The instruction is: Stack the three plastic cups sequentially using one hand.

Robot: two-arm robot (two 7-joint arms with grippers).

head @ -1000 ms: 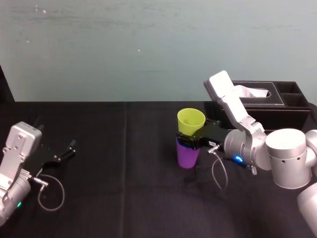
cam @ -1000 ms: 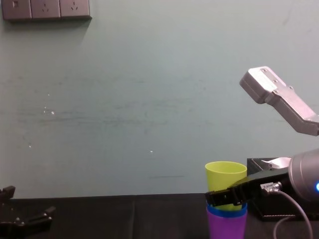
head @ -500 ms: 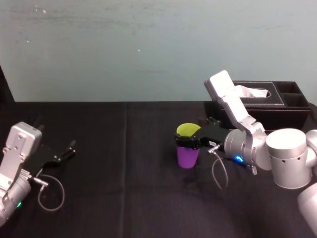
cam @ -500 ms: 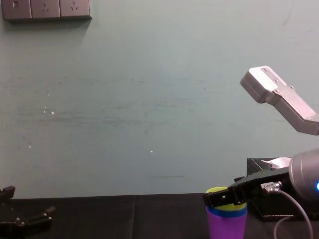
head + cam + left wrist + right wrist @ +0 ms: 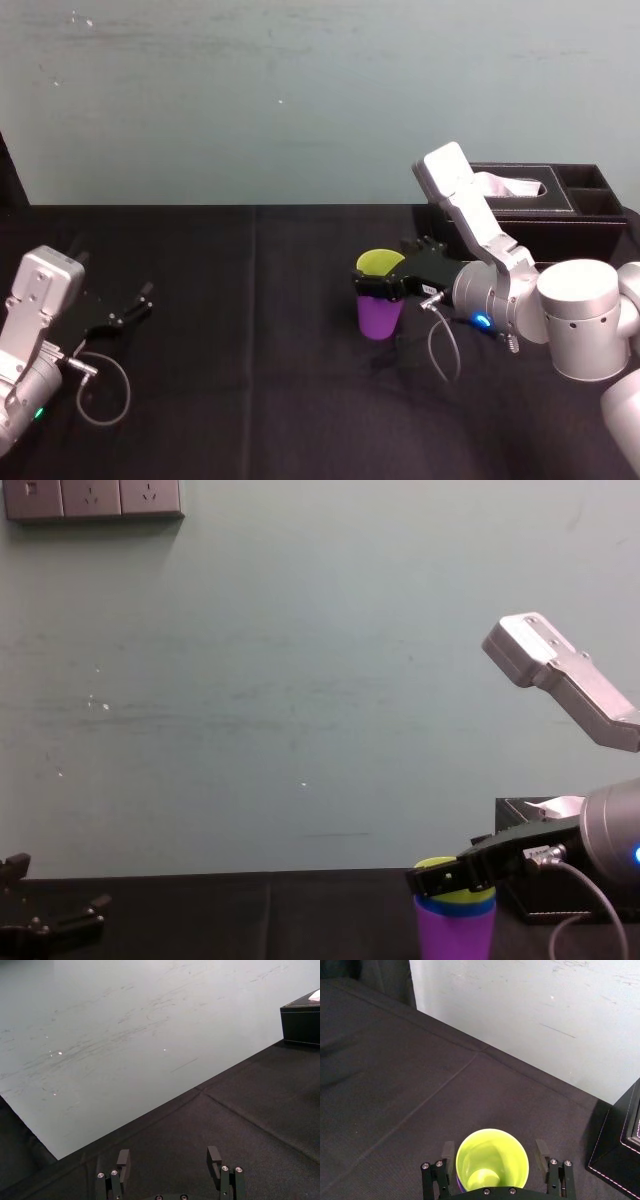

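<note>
head view, right of centre: the yellow-green cup (image 5: 376,262) sits upright inside the blue cup (image 5: 455,902) and purple cup (image 5: 379,316), with the right gripper (image 5: 385,283) straddling its rim, fingers spread clear of both sides, and the left gripper (image 5: 140,302) parked open at lower left.

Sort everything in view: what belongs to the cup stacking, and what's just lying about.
Job: purple cup, blue cup and yellow-green cup, nested in one stack; right gripper, open around the stack.
Lying about: black tissue box; left gripper, parked open at the table's left; wall sockets.
</note>
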